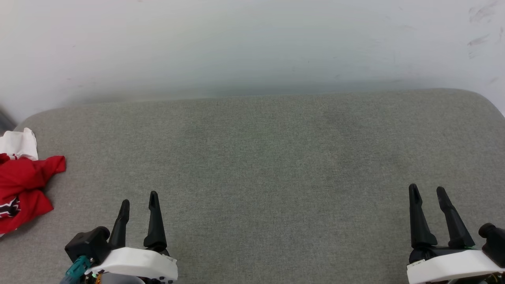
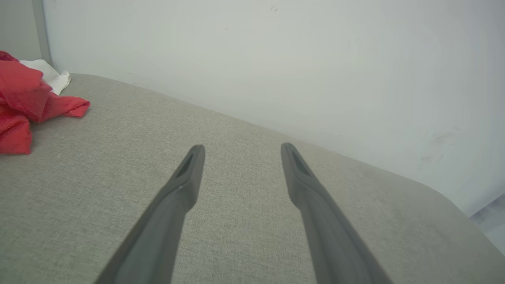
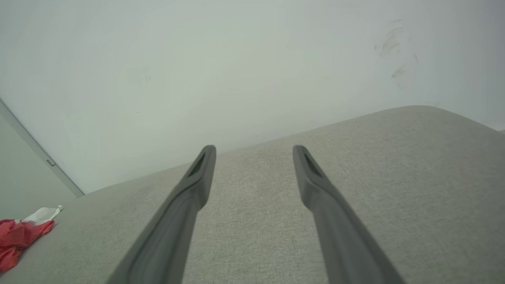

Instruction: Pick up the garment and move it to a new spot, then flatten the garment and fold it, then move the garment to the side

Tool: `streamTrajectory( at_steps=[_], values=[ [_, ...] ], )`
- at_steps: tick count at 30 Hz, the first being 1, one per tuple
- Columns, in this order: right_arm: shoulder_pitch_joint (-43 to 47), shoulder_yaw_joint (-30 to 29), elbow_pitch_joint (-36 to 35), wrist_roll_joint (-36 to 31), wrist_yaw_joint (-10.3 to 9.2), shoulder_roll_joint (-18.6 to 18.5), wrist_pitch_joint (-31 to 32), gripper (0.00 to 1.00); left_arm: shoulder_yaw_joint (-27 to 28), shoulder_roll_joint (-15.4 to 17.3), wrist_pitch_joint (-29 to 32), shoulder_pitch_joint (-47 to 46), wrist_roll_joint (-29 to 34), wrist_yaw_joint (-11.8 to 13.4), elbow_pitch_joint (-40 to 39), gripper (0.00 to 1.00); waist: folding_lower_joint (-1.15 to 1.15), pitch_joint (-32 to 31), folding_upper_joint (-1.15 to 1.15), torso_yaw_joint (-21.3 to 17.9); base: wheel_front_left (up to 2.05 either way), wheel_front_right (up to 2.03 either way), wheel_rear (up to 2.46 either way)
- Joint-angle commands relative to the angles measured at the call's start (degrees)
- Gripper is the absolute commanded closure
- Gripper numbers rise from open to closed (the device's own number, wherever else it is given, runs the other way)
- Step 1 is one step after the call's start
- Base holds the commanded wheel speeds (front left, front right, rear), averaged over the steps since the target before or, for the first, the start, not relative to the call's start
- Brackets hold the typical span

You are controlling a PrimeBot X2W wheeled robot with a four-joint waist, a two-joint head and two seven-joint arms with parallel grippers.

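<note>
Crumpled garment [image 1: 23,185] at the left end of the grey cushion [image 1: 256,165], red, with a white sleeve toward the cushion's far edge. Well apart from the left gripper [image 1: 139,198], off to its left. Farther still from the right gripper [image 1: 427,187] near the cushion's right end. Both grippers spread wide, 2 fingers each, grasping nothing.

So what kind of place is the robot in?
Hard to say for sure: probably an indoor room set up for folding practice. There's a grey padded fabric surface, like a cushion or bed, against a plain white scuffed wall, and one crumpled red-and-white garment at its left end.
</note>
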Motion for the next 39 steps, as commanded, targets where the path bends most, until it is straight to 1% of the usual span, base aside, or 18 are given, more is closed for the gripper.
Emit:
streamTrajectory(
  at_steps=[1,12,39],
  values=[
    [0.08,0.1,-0.8,-1.4,0.0,-0.05,-0.5,0.0,-0.28,0.33,-0.53,0.2,1.37,-0.17,-0.75,0.0,0.0,0.0,0.0,0.0,0.0,0.0,0.0],
    [1.31,0.4,-1.45,-6.74,0.0,-0.04,-1.96,0.0,-0.75,0.16,-2.01,0.99,7.09,-0.93,-0.46,0.0,0.0,0.0,0.0,0.11,0.0,0.0,0.0],
    [3.33,0.87,-3.12,-17.14,0.0,-0.02,-5.04,0.0,-0.87,-0.19,-5.06,2.64,18.5,-0.28,0.1,0.0,0.0,0.27,0.0,0.21,0.0,0.0,0.0]
  ],
)
